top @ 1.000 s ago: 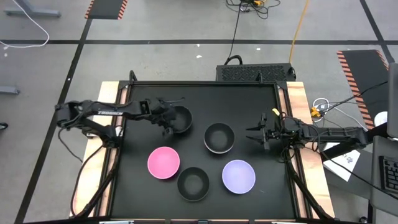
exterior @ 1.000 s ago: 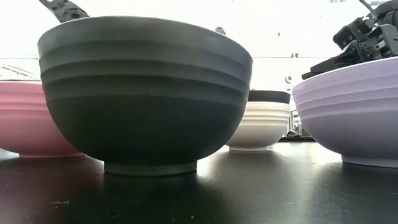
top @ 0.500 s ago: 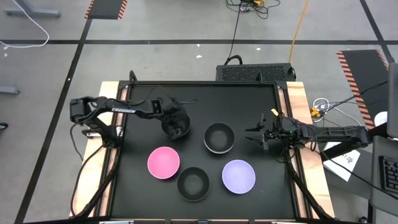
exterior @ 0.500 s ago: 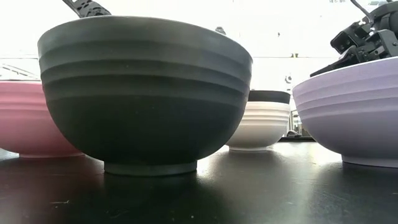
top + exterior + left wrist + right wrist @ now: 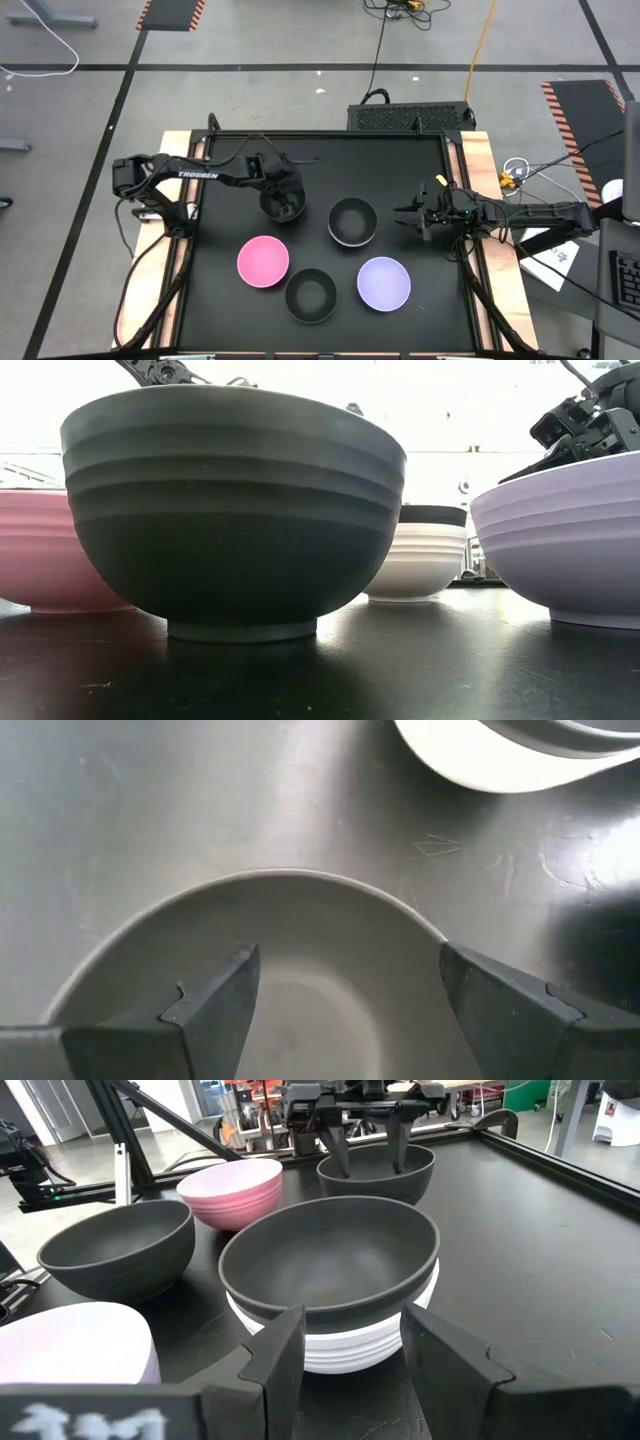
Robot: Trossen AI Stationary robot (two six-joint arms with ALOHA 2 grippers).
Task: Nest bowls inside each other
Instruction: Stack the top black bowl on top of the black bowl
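Note:
Five bowl places show in the high view. A black bowl [image 5: 284, 203] sits far left, under my left gripper [image 5: 281, 197]. That gripper points down with its fingers open over the bowl's inside [image 5: 330, 1010]. A black bowl nested in a white one [image 5: 352, 221] stands mid-table. My right gripper [image 5: 406, 216] is open and level, just right of that stack [image 5: 330, 1275]. A pink bowl [image 5: 263, 261], another black bowl [image 5: 310, 296] and a lavender bowl [image 5: 384, 283] rest on their bases near the front. My left gripper's open fingers [image 5: 397, 1142] hang from above into the mouth of the far-left black bowl [image 5: 378, 1175], which rests on the table. I cannot tell whether they touch it.
The black table top [image 5: 410, 160] has raised edges and wooden side rails [image 5: 478, 160]. A dark box [image 5: 410, 116] sits behind the far edge. Bare table lies along the far side and the near left corner. The right arm [image 5: 530, 215] reaches in from the right.
My left gripper has moved toward the table's right, from the black bowl's left side to above it. It has tipped over so that it now points down into the bowl. The right arm has kept still.

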